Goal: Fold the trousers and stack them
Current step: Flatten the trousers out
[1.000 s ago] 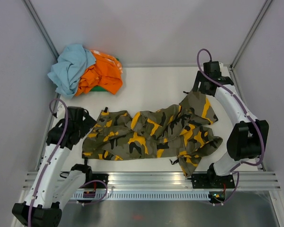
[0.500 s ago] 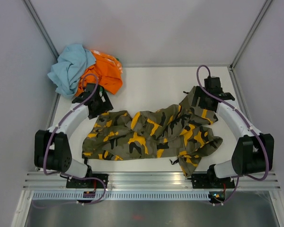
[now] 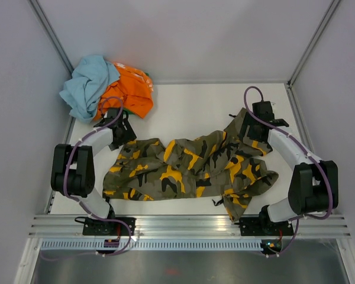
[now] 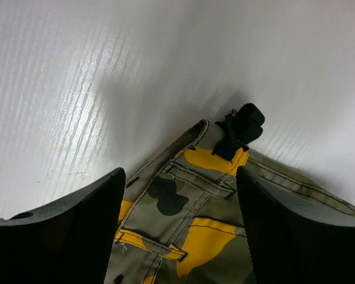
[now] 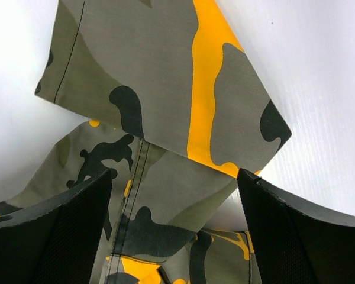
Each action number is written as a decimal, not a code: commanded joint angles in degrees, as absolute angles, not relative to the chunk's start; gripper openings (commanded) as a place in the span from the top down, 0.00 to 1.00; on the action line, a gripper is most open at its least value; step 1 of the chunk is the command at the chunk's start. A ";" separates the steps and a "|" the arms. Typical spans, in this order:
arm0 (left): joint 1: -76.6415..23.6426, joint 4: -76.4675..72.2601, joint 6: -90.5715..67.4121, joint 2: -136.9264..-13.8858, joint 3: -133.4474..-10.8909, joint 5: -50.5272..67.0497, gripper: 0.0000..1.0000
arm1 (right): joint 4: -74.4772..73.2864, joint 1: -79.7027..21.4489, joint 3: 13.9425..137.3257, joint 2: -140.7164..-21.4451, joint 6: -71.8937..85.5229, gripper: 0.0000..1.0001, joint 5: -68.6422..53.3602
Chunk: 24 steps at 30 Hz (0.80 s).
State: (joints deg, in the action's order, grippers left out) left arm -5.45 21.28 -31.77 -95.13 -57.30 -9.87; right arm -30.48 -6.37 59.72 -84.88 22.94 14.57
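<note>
Though crumpled, trousers (image 3: 189, 165) crosswise, waistband (image 4: 165, 155) leftward.

White ribbed table (image 3: 189, 106) fills the booth. Pale grey wall panels (image 3: 183, 35) close it in on far, left & right sides, w/ slanted alu posts (image 3: 51, 35) at its far corners. Slotted alu rail (image 3: 189, 225) runs along its near edge, dull metal sheet (image 3: 213, 266) below that. Light soft & even, faint glare on tabletop.

Far strip of table (image 3: 189, 106) behind the trousers (image 3: 189, 168) is bare, easy pass. Clothes pile (image 3: 103, 89) hogs the far-left corner, just behind the left end effector (image 3: 126, 131). Walls (image 3: 23, 118) crowd both sides; trousers cover the middle.
</note>
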 commanded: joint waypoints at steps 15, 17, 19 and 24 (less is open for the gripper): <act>-5.54 15.63 -36.74 -101.34 -58.09 -6.85 0.98 | -23.47 -6.24 58.54 -92.46 24.87 0.07 13.01; -5.45 17.83 -38.31 -100.12 -58.97 -10.88 0.98 | -21.02 -6.68 57.92 -93.86 23.91 0.08 10.90; -4.49 20.64 -40.33 -96.78 -59.59 -13.87 0.98 | -19.52 -7.73 58.44 -95.00 21.72 0.09 12.38; -1.58 22.76 -42.28 -89.75 -58.63 -20.91 0.98 | -18.03 -10.72 64.24 -101.15 15.92 0.11 14.23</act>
